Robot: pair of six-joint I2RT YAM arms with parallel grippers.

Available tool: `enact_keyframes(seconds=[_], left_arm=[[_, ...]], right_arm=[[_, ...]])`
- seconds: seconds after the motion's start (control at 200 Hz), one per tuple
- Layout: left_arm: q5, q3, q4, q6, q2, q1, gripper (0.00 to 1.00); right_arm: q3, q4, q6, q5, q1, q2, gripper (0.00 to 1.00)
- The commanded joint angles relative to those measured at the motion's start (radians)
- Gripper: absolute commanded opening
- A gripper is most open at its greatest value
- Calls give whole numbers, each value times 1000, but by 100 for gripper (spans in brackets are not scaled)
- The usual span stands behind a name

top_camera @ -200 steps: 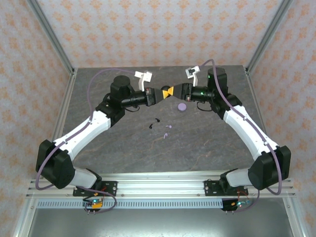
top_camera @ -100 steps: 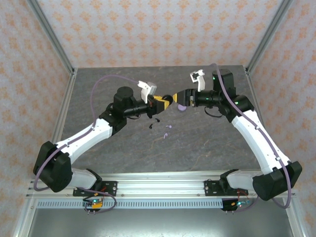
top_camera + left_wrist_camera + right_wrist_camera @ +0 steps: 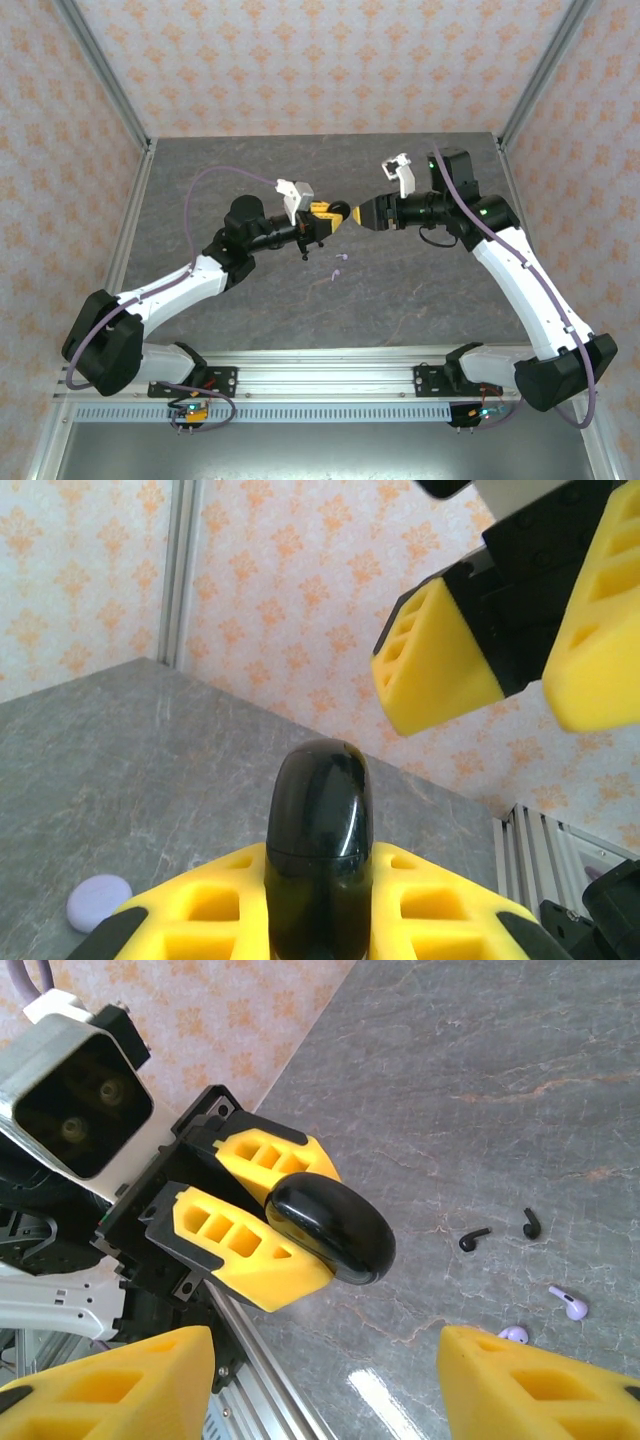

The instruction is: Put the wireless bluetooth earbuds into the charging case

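Observation:
My left gripper [image 3: 328, 213] is shut on a closed black charging case [image 3: 318, 840], which stands up between its yellow fingers [image 3: 190, 910]. My right gripper [image 3: 365, 213] faces it from the right, open and apart from the case [image 3: 330, 1225]. Its yellow fingers [image 3: 435, 660] hang above and beyond the case. On the table below lie two black earbuds [image 3: 473, 1238] [image 3: 531, 1224] and two pale lilac earbuds [image 3: 570, 1303] [image 3: 513, 1334]. The lilac pair [image 3: 341, 257] lies just in front of the two grippers.
A closed round lilac case [image 3: 98, 900] rests on the grey marble table [image 3: 420, 300]. Both grippers meet in mid-air over the table's middle. Patterned walls and metal frame posts [image 3: 105, 75] enclose the table.
My right gripper has opened and let go of the black case. Both grippers have come nearer to the front, the left one still carrying the case.

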Motion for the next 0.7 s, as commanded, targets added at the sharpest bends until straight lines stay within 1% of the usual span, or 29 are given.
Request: enact_keyframes(seconds=[0.0, 0.48, 0.696], left_arm=[[-3, 6, 83, 20, -26, -17, 3], [9, 41, 43, 18, -29, -43, 3], [21, 41, 43, 17, -44, -47, 3]], right_arm=[[41, -16, -32, -15, 6, -2, 61], [67, -11, -41, -1, 33, 58, 61], [65, -13, -25, 84, 36, 67, 61]])
